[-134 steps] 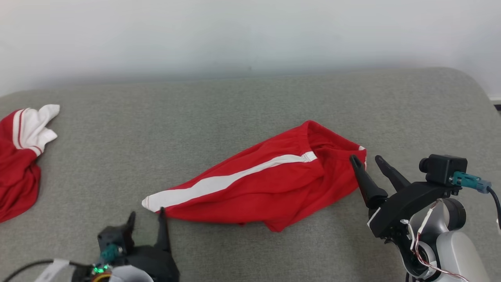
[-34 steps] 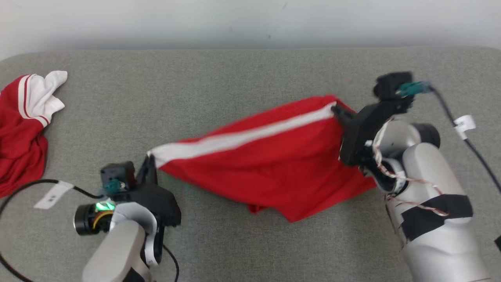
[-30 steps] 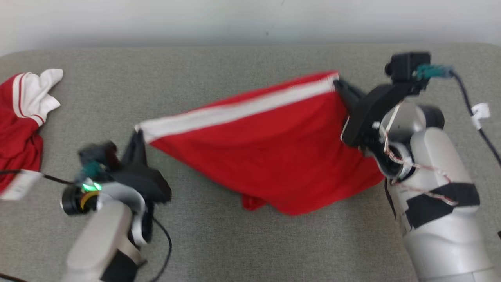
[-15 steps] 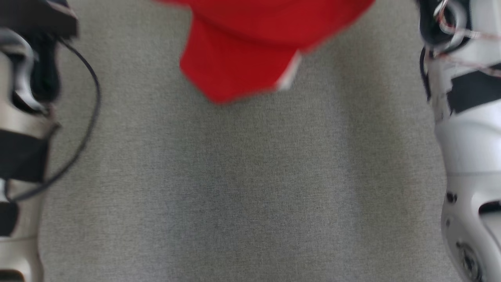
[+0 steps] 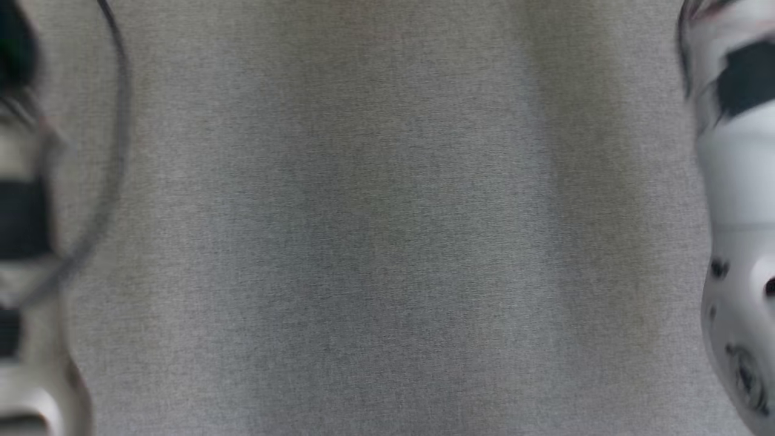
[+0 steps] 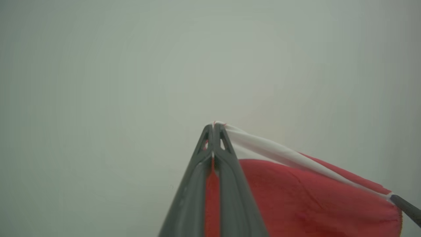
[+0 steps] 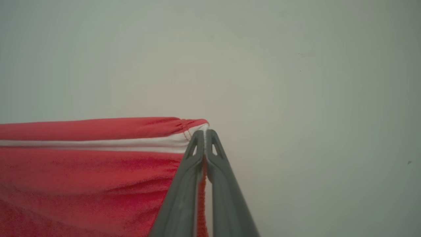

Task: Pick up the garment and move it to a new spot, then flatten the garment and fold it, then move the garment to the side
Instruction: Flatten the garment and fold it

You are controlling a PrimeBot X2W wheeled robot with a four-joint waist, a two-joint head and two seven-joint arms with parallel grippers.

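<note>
The left tool (image 6: 213,126) has its two dark fingers pressed together, clamped on a corner of the red garment (image 6: 312,197). A sliver of red cloth shows in the slit between them. From that pinched corner a white stripe (image 6: 279,153) runs along the garment's top edge, away to the right of the left wrist view. It ends where a dark finger (image 6: 406,207) of the other arm meets the far corner (only its tip shows at the frame's edge).

The right tool (image 7: 204,131) is likewise closed tight, gripping the opposite corner where the stripe ends at a gathered red hem with visible stitching. In the right wrist view the cloth spreads from the fingertips to the left, with the stripe lying nearly level.

The garment is thus held at two corners, its top edge stretched between the tools and the rest hanging below that edge. Behind it in both wrist views is a plain pale wall (image 6: 98,65).

The head view is blurred and looks down on the grey cloth-covered tabletop (image 5: 387,242). The left forearm (image 5: 24,212), pale with dark bands, stands at the left edge with a dark cable (image 5: 118,151) curving beside it. The right forearm (image 5: 735,181) stands at the right edge.
</note>
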